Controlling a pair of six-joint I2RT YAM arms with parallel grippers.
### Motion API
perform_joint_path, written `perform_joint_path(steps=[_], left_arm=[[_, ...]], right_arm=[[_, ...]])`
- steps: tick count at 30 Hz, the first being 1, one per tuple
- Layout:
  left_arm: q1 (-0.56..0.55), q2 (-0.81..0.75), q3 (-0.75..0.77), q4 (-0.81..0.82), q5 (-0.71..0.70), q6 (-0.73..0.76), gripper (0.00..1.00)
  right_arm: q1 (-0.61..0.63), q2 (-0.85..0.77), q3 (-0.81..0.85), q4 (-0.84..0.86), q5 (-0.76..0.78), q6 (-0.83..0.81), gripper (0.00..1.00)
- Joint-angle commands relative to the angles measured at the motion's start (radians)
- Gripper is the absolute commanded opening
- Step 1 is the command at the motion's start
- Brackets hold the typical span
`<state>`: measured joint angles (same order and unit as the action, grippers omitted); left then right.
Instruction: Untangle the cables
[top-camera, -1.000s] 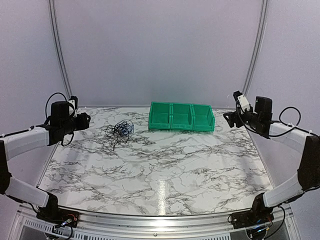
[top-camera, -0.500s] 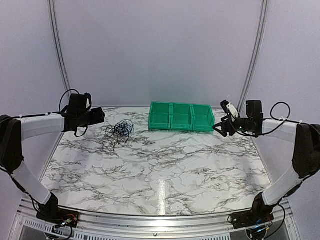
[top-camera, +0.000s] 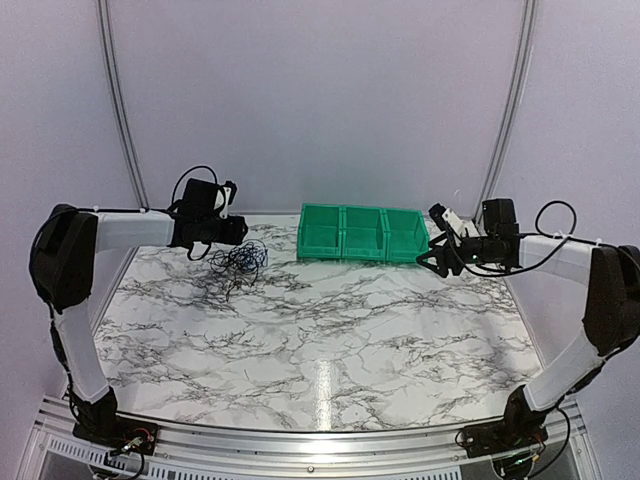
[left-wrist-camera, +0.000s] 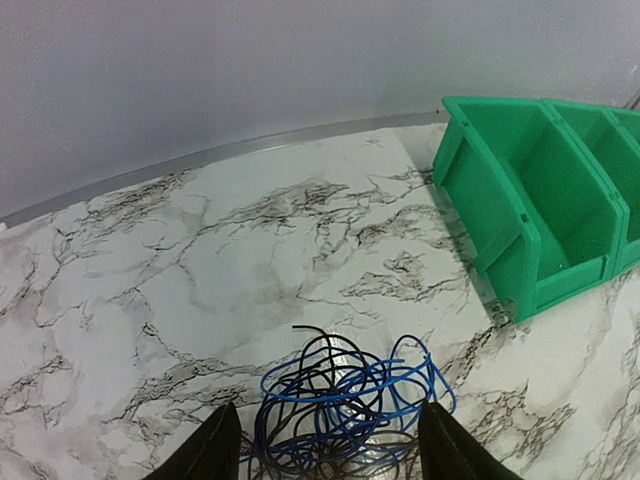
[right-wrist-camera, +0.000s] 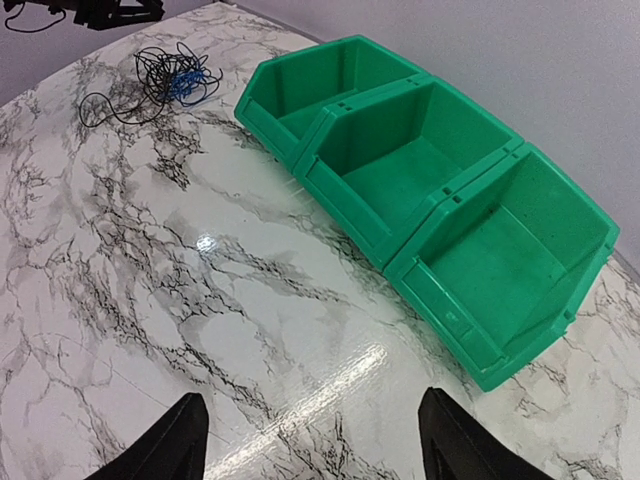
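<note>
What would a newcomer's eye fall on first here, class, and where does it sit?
The row of three bright green bins at the far edge of the table stands out first. Left of it lies a tangle of black and blue cables, with the left pincer open over it.

cables (left-wrist-camera: 345, 412) cut by bottom edge, green bins (left-wrist-camera: 530, 200) cropped right

Three green bins (top-camera: 363, 233) stand in one row at the far side of the one marble table (top-camera: 320, 340). One tangle of cables (top-camera: 238, 258) lies to their left (black strands and blue ones, too knotted to count singly). Two grippers show: one left gripper (top-camera: 238, 233) and one right gripper (top-camera: 428, 264).
</note>
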<state>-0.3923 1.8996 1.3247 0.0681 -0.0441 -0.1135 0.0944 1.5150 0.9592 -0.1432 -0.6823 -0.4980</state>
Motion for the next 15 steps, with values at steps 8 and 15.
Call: perform_joint_path(steps=[8,15], left_arm=[[-0.005,0.155,0.142,-0.113,-0.013,0.169,0.76],[-0.002,0.249,0.203,-0.146,0.178,0.141,0.73]], right_arm=[[0.018,0.034,0.051,-0.041,-0.039,-0.026,0.71],[0.031,0.069,0.075,-0.076,-0.049,-0.03,0.7]])
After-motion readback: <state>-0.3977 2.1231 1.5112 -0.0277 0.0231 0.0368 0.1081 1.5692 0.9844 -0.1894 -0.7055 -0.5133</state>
